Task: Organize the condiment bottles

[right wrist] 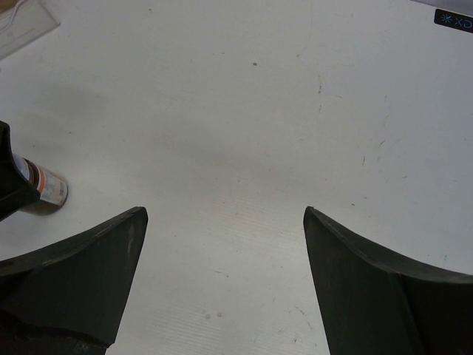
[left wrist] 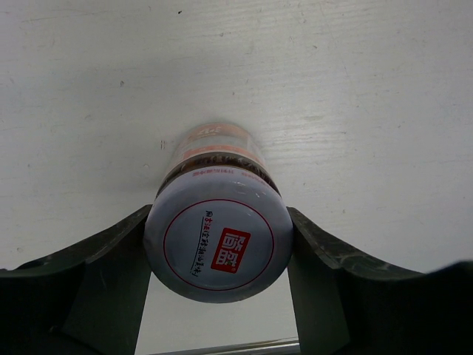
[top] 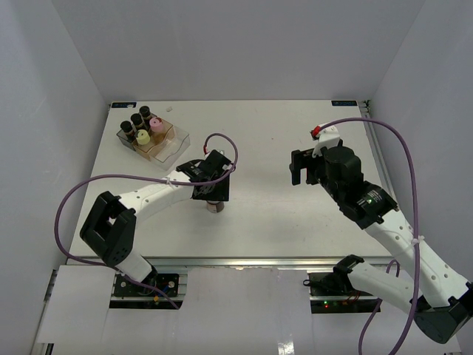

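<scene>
The wide grey-lidded jar with a red label (left wrist: 218, 248) stands upright on the table near the middle (top: 214, 206). My left gripper (left wrist: 218, 216) is shut on its lid from both sides, and in the top view the gripper (top: 213, 194) covers most of the jar. The jar's lower part also shows at the left edge of the right wrist view (right wrist: 44, 188). Three black-capped jars (top: 137, 118), a pink-capped jar (top: 156, 123) and a pale yellow jar (top: 143, 137) stand in the clear bin (top: 171, 145) at the back left. My right gripper (top: 303, 168) is open and empty above bare table (right wrist: 225, 222).
White walls enclose the table on three sides. A purple cable (top: 222, 140) loops over the left wrist, and another (top: 399, 148) arcs over the right arm. A corner of the clear bin (right wrist: 22, 22) shows in the right wrist view.
</scene>
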Robot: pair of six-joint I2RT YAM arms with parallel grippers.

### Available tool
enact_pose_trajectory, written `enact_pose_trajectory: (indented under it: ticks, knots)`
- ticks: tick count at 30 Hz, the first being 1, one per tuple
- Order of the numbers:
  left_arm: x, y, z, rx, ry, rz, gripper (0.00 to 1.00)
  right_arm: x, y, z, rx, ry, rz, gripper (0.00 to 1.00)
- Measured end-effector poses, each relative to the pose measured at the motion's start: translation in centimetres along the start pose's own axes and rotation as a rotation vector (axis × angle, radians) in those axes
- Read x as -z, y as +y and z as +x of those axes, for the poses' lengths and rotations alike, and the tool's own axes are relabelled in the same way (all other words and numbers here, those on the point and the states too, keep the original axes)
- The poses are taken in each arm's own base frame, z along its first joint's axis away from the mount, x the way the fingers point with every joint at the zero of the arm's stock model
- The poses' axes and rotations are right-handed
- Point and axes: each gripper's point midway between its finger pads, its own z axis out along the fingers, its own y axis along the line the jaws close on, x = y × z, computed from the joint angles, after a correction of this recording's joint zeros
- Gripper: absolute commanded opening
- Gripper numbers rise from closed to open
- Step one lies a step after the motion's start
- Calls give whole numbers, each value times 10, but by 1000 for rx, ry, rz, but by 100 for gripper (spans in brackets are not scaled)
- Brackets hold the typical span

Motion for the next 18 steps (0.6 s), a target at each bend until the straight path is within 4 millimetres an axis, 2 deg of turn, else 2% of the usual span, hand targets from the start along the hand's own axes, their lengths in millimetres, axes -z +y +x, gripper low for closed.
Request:
enact_pose_trajectory:
  ticks: [2,6,9,10,13,18]
  knots:
    - [0,0,0,4,-2,-4,1,1,0,1,-1,-3,-1,92]
    - [1,5,-4,1,9,-42,0,3,-1,1,-2,-7,-2,92]
    - [5,12,-21,8,16,-78,0,4,0,0,-4,-13,-6,92]
    - [6,14,-32,20,6,-82,0,5,0,-1,-5,-16,-8,92]
    - [16,29,-82,86,-65,-87,0,8,0,-3,-8,-25,-14,92]
    - [47,76,-171,206,-243,-123,0,10,2,-3,-12,-38,-31,92]
